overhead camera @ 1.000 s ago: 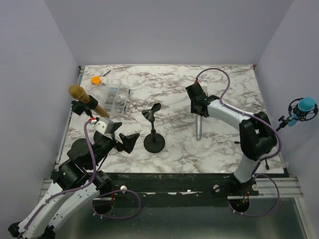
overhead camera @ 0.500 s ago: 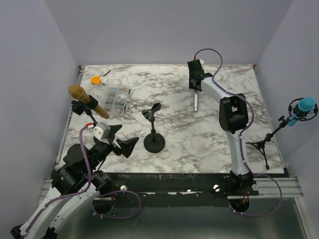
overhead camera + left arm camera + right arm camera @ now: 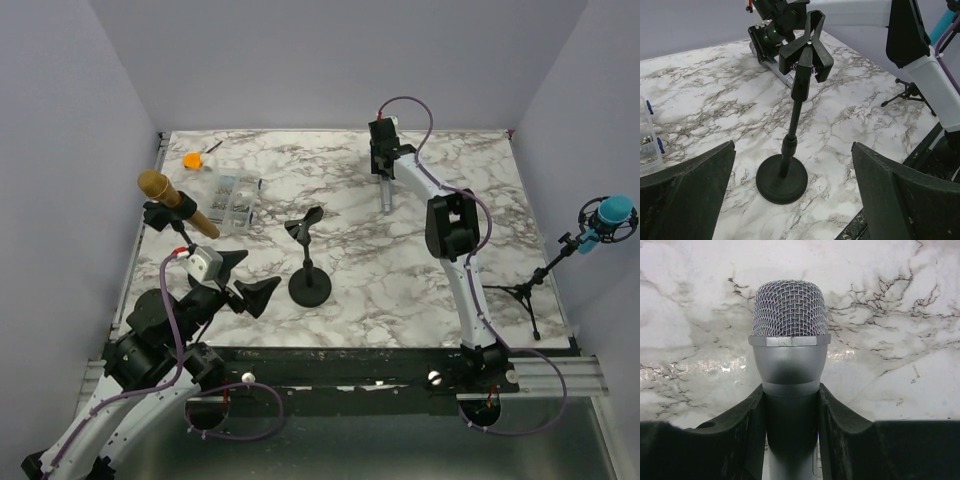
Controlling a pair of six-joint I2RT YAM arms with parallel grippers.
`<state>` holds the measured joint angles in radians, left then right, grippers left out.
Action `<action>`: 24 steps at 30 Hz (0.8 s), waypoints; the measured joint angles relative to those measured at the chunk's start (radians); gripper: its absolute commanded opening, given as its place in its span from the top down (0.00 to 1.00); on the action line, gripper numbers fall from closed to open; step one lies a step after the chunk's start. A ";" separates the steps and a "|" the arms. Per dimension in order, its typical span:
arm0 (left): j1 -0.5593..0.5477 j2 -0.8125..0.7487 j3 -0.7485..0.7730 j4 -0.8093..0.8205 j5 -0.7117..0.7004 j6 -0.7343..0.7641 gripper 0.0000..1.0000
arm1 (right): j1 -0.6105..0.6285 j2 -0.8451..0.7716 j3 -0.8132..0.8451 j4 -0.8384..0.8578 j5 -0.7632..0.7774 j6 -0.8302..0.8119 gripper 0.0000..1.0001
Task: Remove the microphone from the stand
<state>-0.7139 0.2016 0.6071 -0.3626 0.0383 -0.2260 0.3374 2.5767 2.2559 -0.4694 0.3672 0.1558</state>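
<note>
The black stand (image 3: pixel 309 272) rises from a round base in the middle of the marble table (image 3: pixel 350 250), and its clip (image 3: pixel 303 222) holds nothing. The silver microphone (image 3: pixel 386 196) is far behind it near the back of the table, with my right gripper (image 3: pixel 381 168) shut on its body. In the right wrist view the mesh head (image 3: pixel 789 310) sticks out past the fingers (image 3: pixel 745 425) over the marble. My left gripper (image 3: pixel 245 280) is open just left of the stand's base. Its wrist view shows the stand (image 3: pixel 790 145) between the wide-apart fingers (image 3: pixel 690 185).
A gold microphone (image 3: pixel 165 195) sits on its own holder at the left edge. Behind it are a clear parts box (image 3: pixel 228 197) and a small orange object (image 3: pixel 191 159). A blue microphone (image 3: pixel 607 220) on a tripod (image 3: pixel 520 295) stands at the right edge.
My right arm has stretched out and carried the silver microphone from the middle right of the table toward the back. The left gripper has shifted only slightly and stays open.
</note>
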 measured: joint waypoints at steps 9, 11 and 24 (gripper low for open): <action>0.000 0.036 0.000 0.002 0.002 0.004 0.03 | 0.000 0.000 0.009 -0.005 -0.024 -0.006 0.23; 0.000 0.039 0.000 0.002 0.002 0.005 0.03 | 0.000 0.000 0.020 -0.023 -0.029 -0.007 0.18; 0.000 0.072 0.000 0.002 0.002 0.016 0.04 | 0.000 -0.360 -0.137 -0.118 -0.060 0.091 0.06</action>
<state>-0.7139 0.2741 0.6067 -0.3607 0.0406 -0.2100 0.3374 2.2166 2.1189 -0.5873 0.3073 0.2466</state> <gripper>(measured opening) 0.972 0.933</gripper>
